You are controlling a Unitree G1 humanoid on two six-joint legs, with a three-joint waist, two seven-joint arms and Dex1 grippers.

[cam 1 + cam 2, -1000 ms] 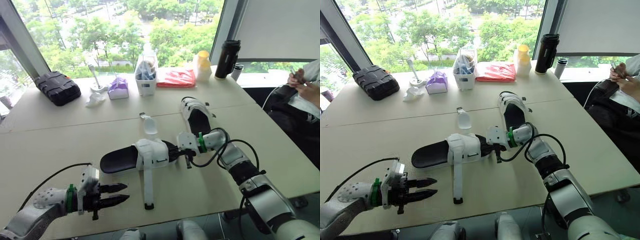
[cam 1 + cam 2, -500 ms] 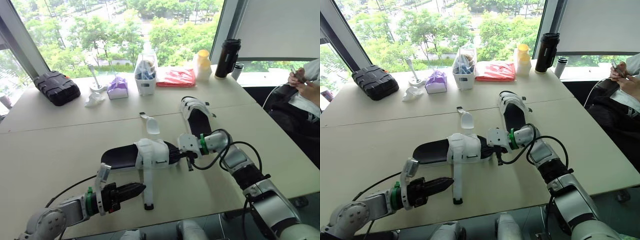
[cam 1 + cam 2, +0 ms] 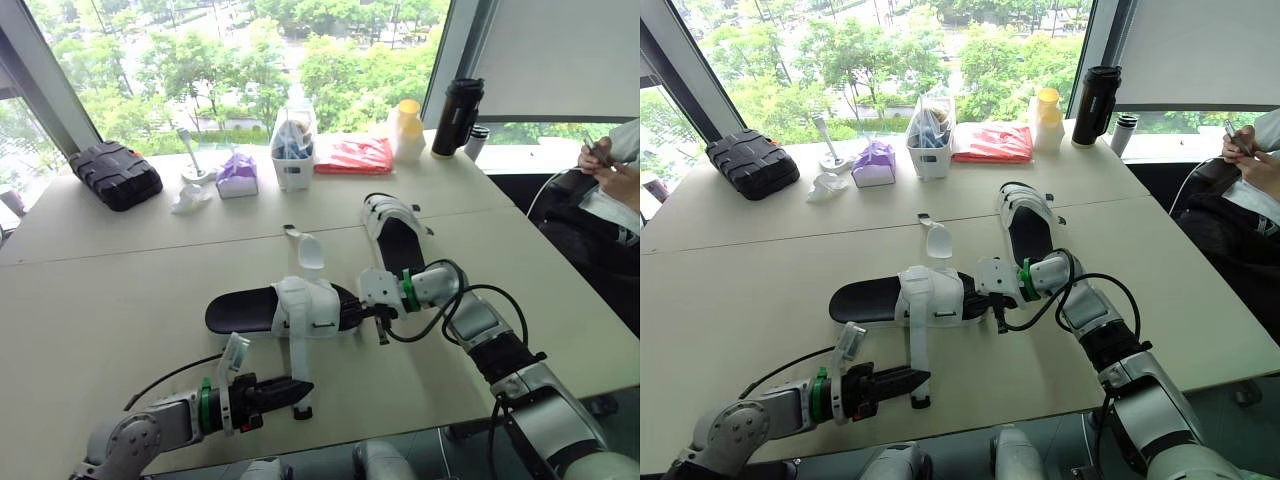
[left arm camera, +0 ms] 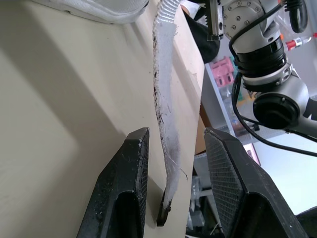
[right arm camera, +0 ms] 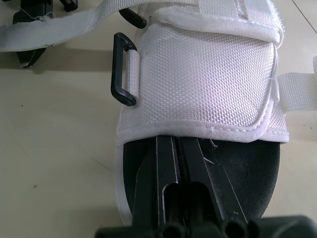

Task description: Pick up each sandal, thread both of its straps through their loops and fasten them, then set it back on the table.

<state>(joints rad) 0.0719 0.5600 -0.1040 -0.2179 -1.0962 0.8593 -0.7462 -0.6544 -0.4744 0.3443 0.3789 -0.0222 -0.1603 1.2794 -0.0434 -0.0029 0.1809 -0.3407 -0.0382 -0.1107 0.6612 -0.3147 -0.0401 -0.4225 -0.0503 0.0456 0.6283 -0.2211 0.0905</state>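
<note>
Sandal lies flat at frame centre on the counter, its loose strap trailing toward lower centre. Left gripper: jaws parted either side of the strap end, nothing held. Right gripper: jaws closed together, tucked into the sandal's open end. Step judged: taking the strap. Next: close, lift, steer it to the loop.

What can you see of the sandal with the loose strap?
Black-soled sandal lying flat on the table, white woven upper, black loop at its side. One white strap trails unfastened toward the table edge, its end inside the open left tool. The shut right tool lies on the footbed, tips under the upper.
</note>
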